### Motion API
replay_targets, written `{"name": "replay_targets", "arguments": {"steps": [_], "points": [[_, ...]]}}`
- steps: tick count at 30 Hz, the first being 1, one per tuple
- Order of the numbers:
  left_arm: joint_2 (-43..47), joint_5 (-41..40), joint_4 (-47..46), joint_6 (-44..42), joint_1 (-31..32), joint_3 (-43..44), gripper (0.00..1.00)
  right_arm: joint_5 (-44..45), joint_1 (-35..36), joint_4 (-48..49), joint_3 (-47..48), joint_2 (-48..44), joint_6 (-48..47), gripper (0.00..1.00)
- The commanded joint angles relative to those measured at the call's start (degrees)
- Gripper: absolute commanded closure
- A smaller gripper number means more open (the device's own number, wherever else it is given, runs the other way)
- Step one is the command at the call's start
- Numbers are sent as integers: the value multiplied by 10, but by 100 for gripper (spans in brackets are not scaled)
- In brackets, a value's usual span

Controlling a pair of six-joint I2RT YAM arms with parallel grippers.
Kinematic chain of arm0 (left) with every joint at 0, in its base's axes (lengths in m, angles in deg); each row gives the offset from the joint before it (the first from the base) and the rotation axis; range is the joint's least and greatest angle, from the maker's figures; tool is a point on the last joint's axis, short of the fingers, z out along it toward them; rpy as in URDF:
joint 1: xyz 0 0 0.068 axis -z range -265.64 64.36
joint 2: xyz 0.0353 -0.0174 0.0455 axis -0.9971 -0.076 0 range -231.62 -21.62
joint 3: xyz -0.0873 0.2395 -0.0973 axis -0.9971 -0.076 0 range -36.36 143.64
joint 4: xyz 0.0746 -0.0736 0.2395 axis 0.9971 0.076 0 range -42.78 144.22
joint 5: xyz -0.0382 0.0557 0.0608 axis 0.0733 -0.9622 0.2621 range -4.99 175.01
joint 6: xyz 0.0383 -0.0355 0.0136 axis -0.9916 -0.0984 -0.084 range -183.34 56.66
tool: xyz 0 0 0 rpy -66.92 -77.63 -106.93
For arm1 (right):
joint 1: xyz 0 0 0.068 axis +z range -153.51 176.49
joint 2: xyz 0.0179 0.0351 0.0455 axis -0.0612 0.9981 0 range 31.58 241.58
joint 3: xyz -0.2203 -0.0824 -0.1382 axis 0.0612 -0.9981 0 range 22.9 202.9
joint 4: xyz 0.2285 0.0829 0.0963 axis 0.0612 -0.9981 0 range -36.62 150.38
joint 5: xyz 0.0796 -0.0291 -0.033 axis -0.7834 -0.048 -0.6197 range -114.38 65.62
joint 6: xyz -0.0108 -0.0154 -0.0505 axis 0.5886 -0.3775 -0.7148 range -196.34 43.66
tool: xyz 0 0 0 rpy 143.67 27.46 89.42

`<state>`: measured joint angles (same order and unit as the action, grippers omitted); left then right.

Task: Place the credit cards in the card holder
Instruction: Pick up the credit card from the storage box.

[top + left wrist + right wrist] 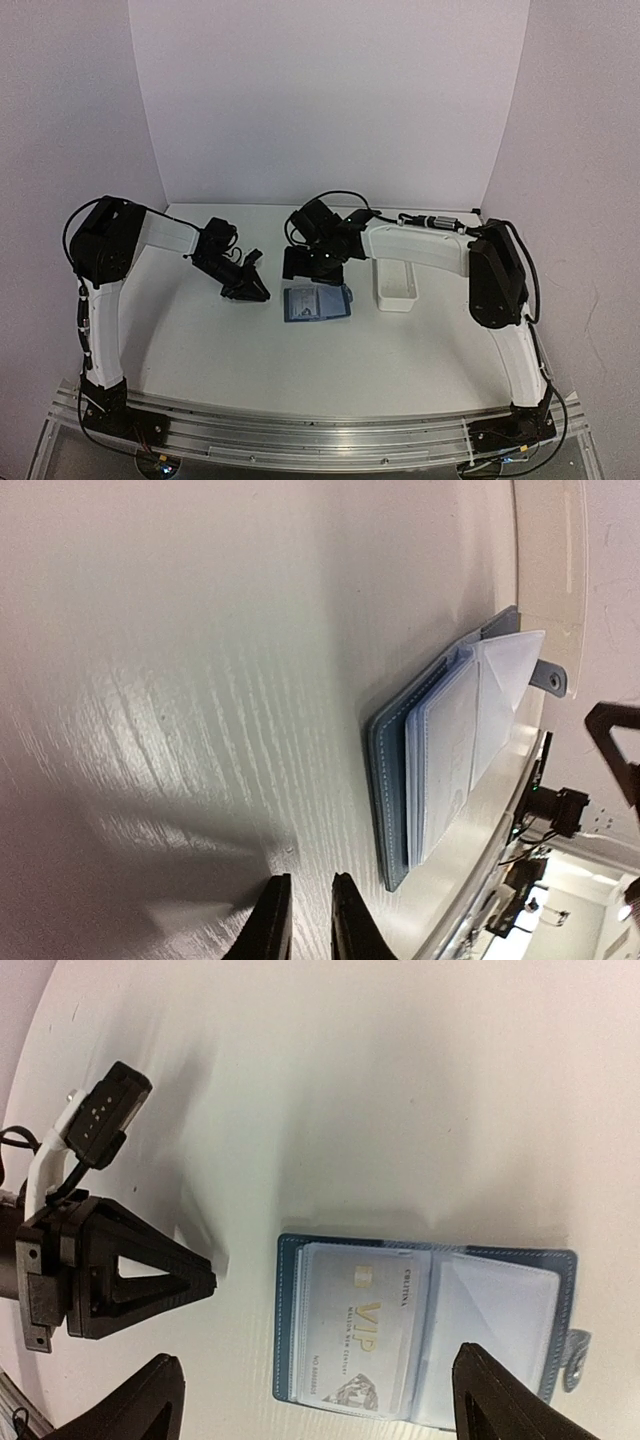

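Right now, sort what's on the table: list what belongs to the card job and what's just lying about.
Belongs to the job:
- card holder, blue, lying open
- VIP card, already in one of its sleeves

Just lying about:
- white tray, standing apart from the holder

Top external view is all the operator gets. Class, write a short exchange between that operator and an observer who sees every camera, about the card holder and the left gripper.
Operator: Does the card holder have a card in it?
Observer: Yes. The right wrist view shows it lying open, with a VIP card in the sleeve away from the clasp tab.
Operator: Is the left gripper holding anything?
Observer: No. Its own wrist view shows the fingers nearly closed with nothing between them, apart from the holder.
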<state>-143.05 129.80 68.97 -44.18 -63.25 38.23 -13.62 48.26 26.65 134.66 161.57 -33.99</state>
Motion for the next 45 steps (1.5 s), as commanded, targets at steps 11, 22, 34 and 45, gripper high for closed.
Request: {"name": "replay_targets", "arguments": {"steps": [11,22,34,45], "points": [[46,33,72,-361,11,96,23,-14,-208,-5,71,-104,-427,2],[57,40,-78,-404,11,80,0,-86,-292,155,-156,-150,-1168,2],[7,-16,-172,-409,10,88,0,-12,-292,230,-120,-54,-1256,2],[-14,-6,-210,-378,-5,63,0,19,-283,269,-70,22,-1282,2]]}}
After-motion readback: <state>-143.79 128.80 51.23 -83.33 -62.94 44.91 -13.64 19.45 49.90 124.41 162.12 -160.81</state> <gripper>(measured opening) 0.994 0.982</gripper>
